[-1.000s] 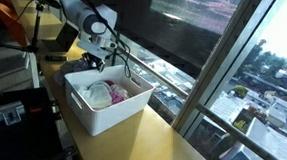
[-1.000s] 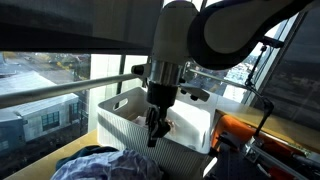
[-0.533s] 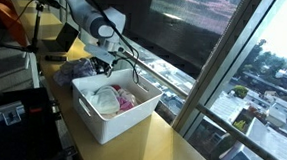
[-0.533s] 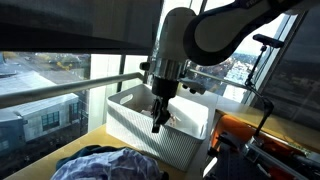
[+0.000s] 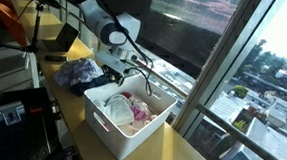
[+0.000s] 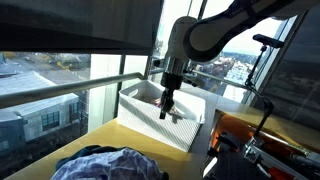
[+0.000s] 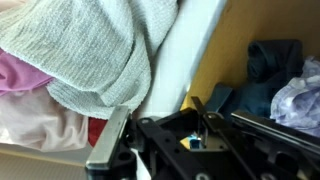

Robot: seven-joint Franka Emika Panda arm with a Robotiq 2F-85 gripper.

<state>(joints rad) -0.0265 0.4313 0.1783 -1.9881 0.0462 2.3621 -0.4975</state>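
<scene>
On the pale yellow desk (image 5: 184, 153), beside the tall window, we see a white rectangular plastic bin (image 5: 131, 127) with textured walls and rounded corners. Our hand (image 5: 118, 78) is starting to open at the thin rim of the wall that faces the clothes heap. Inside the bin lie a soft grey knitted cloth (image 7: 95, 45) and a smooth pink garment (image 7: 20, 78). Just beside the bin, a crumpled heap of dark blue clothes (image 5: 79, 74) rests on the desk.
</scene>
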